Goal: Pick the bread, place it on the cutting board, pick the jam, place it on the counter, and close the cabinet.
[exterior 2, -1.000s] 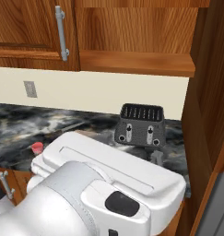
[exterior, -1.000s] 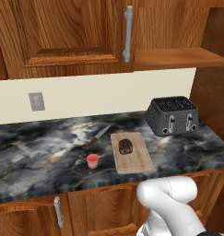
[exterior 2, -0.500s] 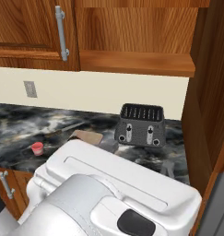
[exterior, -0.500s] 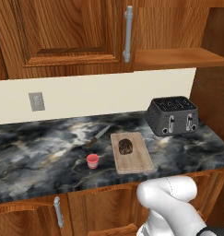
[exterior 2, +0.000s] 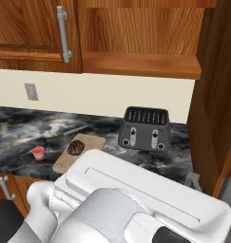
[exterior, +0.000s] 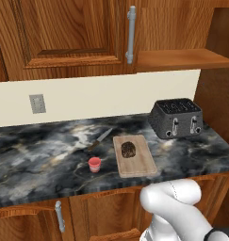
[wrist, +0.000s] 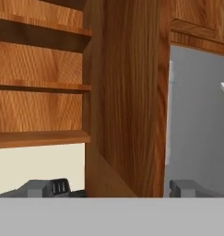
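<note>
The white arm rises close before the base cameras, its fingers low, spread well apart and empty

The rendered light is even and fairly bright, seemingly from above and in front, with no glare. Soft shadows lie beneath the open shelf. The bread and jam cast only faint shadows. Everything is in focus, though textures look coarse and pixelated. Edges show no visible distortion.
</note>
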You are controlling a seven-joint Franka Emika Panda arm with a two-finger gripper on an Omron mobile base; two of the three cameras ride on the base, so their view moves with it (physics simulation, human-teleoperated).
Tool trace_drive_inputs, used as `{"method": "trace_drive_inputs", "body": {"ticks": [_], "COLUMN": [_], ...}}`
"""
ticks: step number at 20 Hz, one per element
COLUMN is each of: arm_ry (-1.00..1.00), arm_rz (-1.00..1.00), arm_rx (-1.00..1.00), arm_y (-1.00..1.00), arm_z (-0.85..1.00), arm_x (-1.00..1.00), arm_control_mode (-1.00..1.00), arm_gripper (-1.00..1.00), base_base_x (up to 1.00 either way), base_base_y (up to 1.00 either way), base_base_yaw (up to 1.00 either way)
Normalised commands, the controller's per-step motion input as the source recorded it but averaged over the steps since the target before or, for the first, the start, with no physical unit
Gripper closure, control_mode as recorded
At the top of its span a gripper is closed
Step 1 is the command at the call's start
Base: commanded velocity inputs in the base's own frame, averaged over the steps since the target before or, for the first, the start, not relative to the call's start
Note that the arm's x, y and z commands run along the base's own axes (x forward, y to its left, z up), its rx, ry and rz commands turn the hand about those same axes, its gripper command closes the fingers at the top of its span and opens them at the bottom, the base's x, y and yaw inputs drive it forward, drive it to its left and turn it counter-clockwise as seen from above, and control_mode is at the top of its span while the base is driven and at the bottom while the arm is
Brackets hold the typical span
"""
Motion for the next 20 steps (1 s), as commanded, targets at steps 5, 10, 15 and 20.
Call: {"method": "trace_drive_inputs", "body": {"ticks": [5,10,15,20], "arm_ry": [-0.04,-0.05,-0.05,-0.03], "arm_rz": [0.0,0.0,0.0,0.0], "arm_rx": [0.0,0.0,0.0,0.0], "arm_y": [-0.17,-0.14,-0.13,-0.13], "arm_z": [-0.18,-0.17,-0.14,-0.07], "arm_x": [0.0,0.0,0.01,0.17], "arm_control_mode": [-1.0,-1.0,-1.0,-1.0], "arm_gripper": [-1.0,-1.0,-1.0,-1.0], "base_base_x": [0.0,0.0,0.0,0.0], "base_base_y": [0.0,0.0,0.0,0.0], "base_base_yaw": [0.0,0.0,0.0,0.0]}}
